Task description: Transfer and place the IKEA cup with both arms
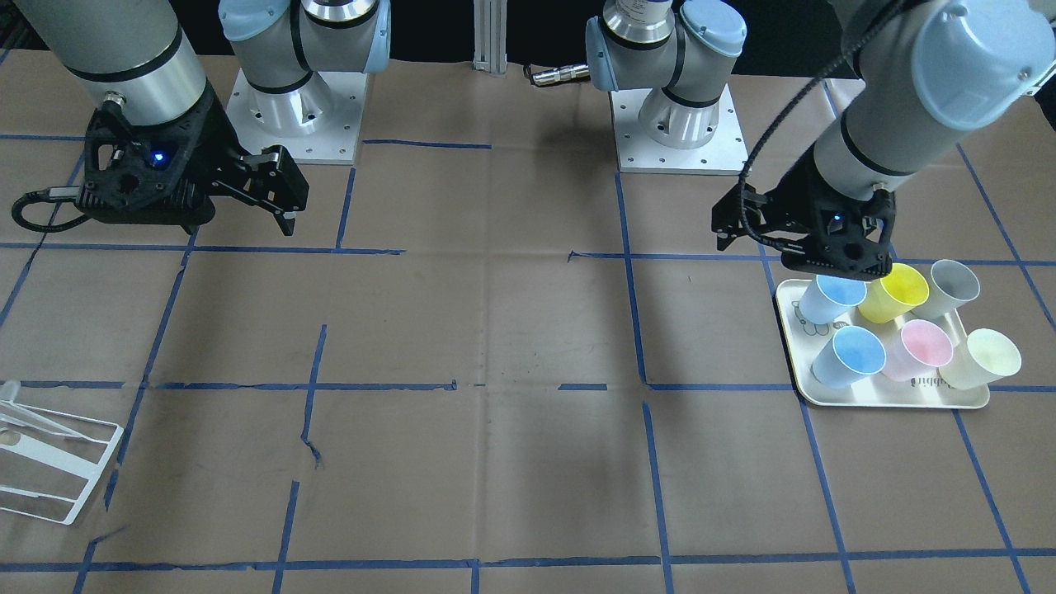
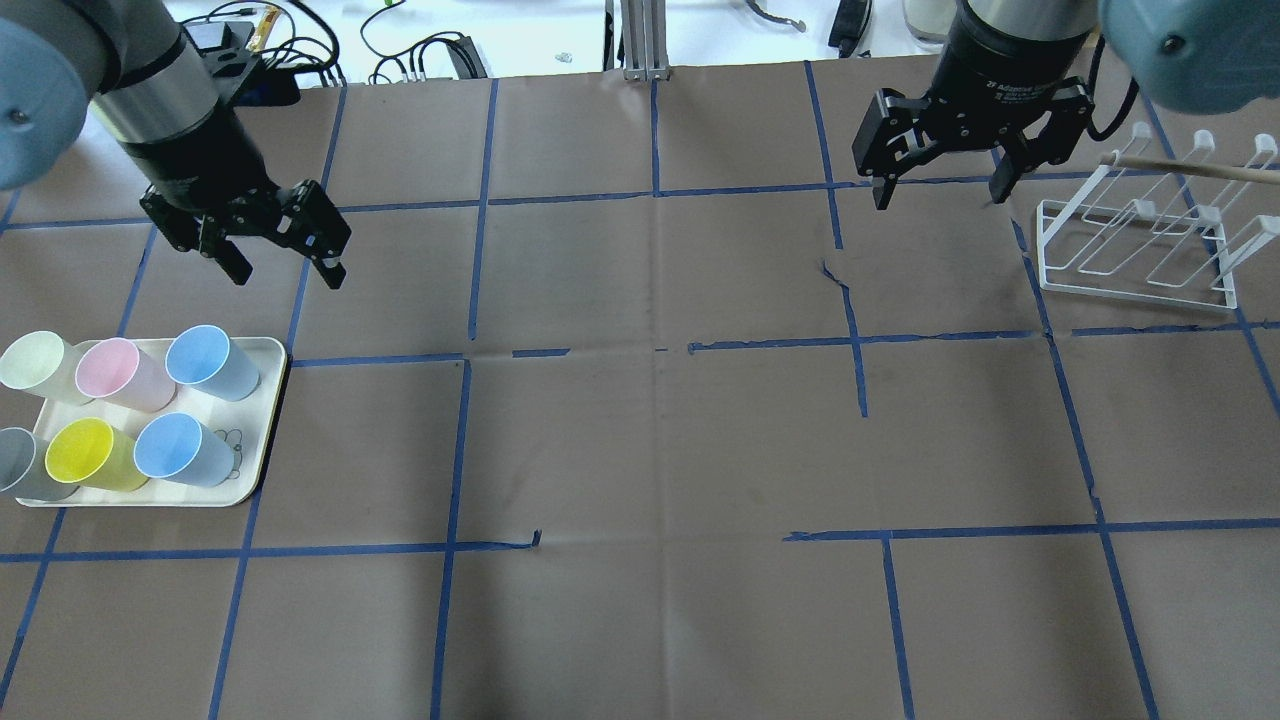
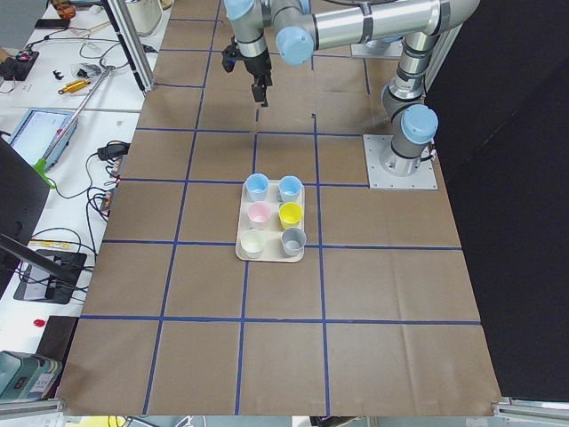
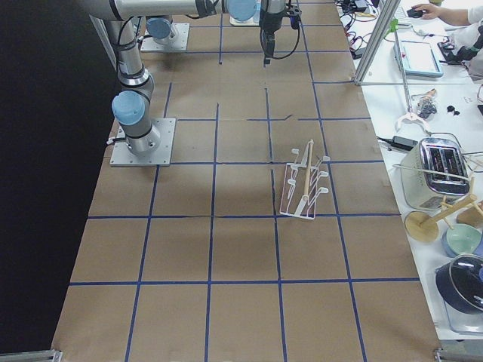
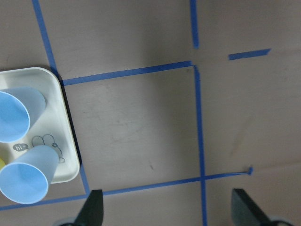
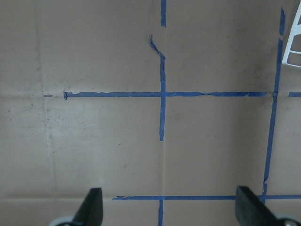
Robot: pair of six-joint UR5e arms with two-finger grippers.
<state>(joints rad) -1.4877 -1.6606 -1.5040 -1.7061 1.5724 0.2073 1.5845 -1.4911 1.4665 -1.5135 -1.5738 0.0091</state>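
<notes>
Brown paper tabletop w/ blue tape grid (cluttered workbench alongside).

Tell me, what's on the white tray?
A blue cup, another blue cup, pink cup, yellow cup, cream cup, grey cup. They hide part of the drawing on the tray.

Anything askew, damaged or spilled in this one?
Only the table covering: a strip of blue tape is torn and runs crooked off its line, between the table's centre and the white rack. All six cups stand upright on the tray; nothing is spilled.
</notes>
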